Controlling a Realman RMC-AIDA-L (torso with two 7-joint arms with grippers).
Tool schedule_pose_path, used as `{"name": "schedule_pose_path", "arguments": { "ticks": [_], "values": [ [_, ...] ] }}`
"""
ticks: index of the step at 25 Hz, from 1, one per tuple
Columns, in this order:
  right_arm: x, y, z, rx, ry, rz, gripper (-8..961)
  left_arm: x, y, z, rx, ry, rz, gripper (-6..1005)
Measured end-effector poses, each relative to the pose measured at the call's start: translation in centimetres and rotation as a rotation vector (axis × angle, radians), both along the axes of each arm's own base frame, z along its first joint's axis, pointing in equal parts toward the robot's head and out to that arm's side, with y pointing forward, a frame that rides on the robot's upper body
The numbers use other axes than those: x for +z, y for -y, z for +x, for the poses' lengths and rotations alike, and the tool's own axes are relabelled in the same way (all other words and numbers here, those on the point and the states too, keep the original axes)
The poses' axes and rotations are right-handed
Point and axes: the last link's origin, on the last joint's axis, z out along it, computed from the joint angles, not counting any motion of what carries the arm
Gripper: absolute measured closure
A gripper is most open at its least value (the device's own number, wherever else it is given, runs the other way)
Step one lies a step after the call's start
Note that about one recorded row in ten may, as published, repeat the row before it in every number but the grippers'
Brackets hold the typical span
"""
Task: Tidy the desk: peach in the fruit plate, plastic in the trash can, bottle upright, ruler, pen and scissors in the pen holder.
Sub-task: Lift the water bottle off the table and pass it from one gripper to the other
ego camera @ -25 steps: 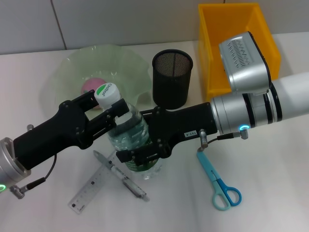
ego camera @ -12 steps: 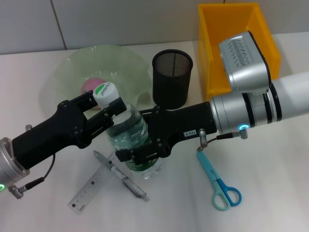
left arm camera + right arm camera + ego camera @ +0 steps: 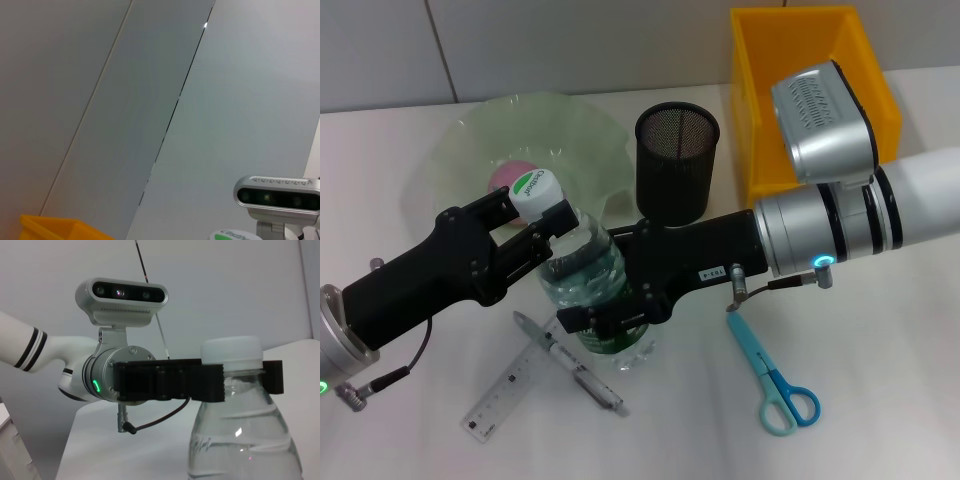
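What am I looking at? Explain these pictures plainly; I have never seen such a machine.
It is a robot with two arms, each ending in a pincer. The wide picture looks down from its head; the other two come from cameras on its wrists. The left pincer grips the neck of the bottle, and the right pincer clasps its body. On the desk lie the ruler, the pen and the scissors. Behind stand the fruit plate with the peach in it, the pen holder and the trash can.
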Motion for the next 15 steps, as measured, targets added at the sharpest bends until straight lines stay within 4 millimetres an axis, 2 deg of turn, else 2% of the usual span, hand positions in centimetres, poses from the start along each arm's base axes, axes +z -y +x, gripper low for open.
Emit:
{"name": "schedule_pose_path", "arguments": {
  "ticks": [15],
  "values": [
    [0.03,-0.28,-0.34,-0.022,-0.002,-0.003,180,0.03,-0.07,0.04,-0.001,0.001,0.002,546]
  ]
}}
